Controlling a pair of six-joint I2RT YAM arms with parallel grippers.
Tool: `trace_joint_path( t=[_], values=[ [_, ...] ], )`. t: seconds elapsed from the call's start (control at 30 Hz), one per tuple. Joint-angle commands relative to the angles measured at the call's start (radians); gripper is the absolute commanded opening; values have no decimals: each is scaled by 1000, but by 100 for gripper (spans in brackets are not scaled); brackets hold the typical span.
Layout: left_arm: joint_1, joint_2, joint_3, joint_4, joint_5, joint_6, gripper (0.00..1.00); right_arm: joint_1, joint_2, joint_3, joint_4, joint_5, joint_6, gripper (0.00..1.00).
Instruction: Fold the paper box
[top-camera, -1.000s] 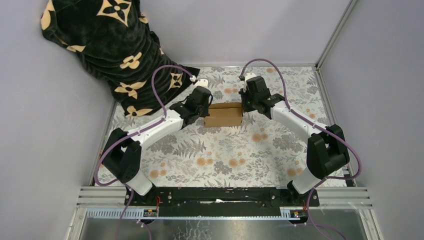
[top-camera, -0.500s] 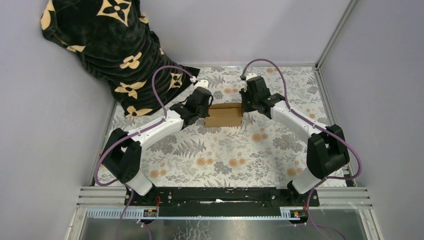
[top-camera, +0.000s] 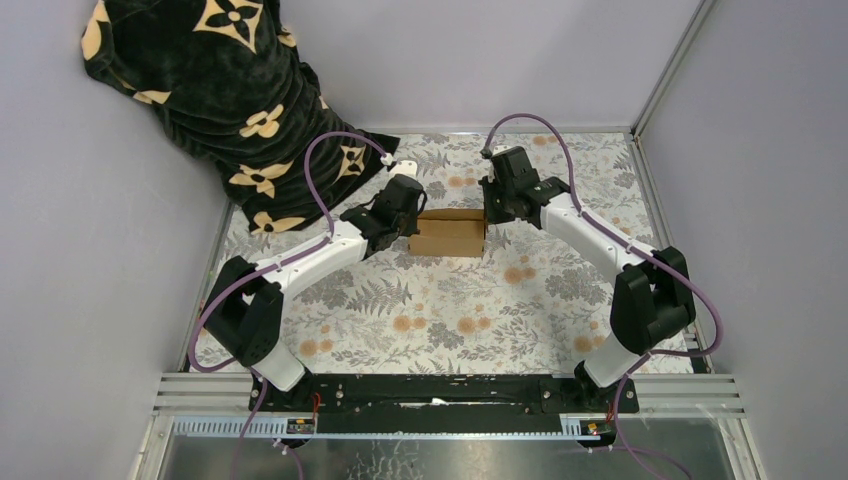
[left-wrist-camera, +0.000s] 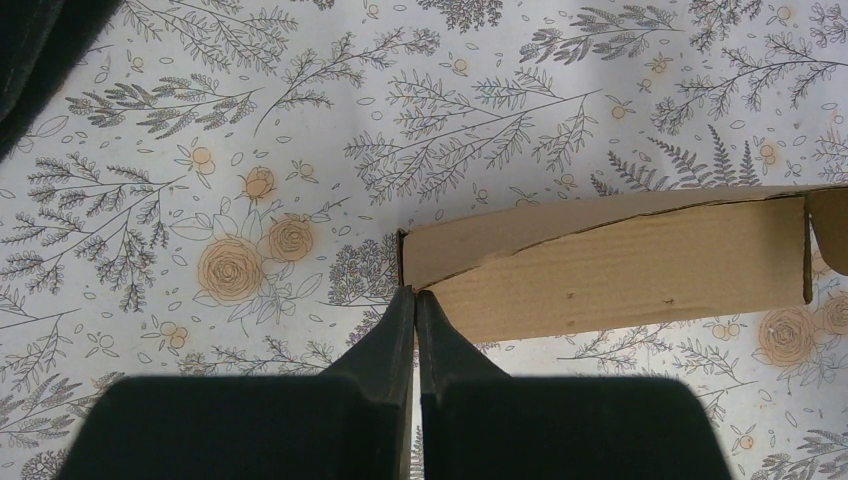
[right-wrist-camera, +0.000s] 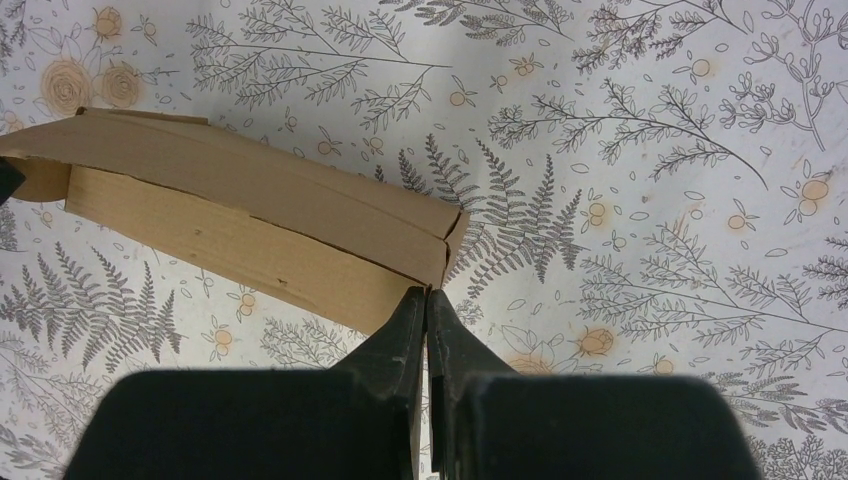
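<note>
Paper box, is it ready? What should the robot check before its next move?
1. The paper box is still open, held above the table: not ok.
2. The left gripper is shut, tips at one end corner: ok.
3. The right gripper is shut, tips at the other end: ok.
4. Lid flat at the right end: not ok, the box is still open.
5. Tips really pressing the cardboard: cannot tell.
6. The black flowered blanket lies apart from the box: ok.

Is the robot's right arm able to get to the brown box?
Probably yes. The shut right end effector sits right at one end of the paper box, seemingly touching its corner, and nothing lies between them. The left end effector is at the opposite end, out of the way.
</note>
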Motion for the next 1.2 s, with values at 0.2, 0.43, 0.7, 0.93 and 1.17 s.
trace_joint_path(
  t=[0.2,0.43,0.7,0.93,1.17],
  values=[
    [-37,-8,-20,52,86,-38,4,41,29,62,-14,-99,101,0],
    [-40,-12,-25,53,87,-38,4,42,29,60,-24,-71,140,0],
    [-40,-14,-25,53,86,-35,4,41,39,87,-47,-83,160,0],
    [-40,-12,-28,57,91,-35,4,42,43,93,-58,-74,178,0],
    [-40,-16,-29,55,90,-32,4,41,55,121,-69,-87,189,0]
  ],
)
